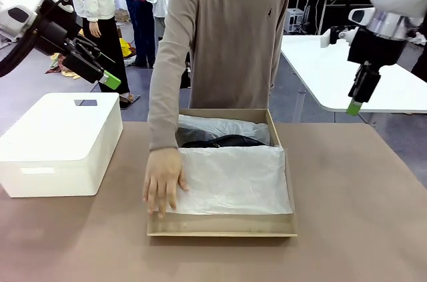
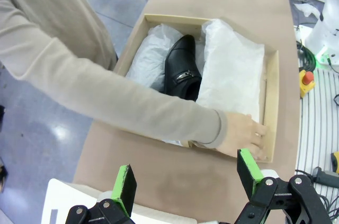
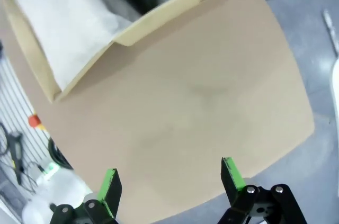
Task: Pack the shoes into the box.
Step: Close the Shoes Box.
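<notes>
My left pincer (image 2: 186, 167) and right pincer (image 3: 169, 171) hang spread apart, empty; a glossy black shoe (image 2: 181, 70) sits among crinkled white tissue (image 1: 230, 179) inside the tan cardboard box (image 2: 271, 102).

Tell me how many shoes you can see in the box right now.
1. A black shoe lies in the box between folds of white tissue paper. A second shoe may be hidden under the paper.
</notes>
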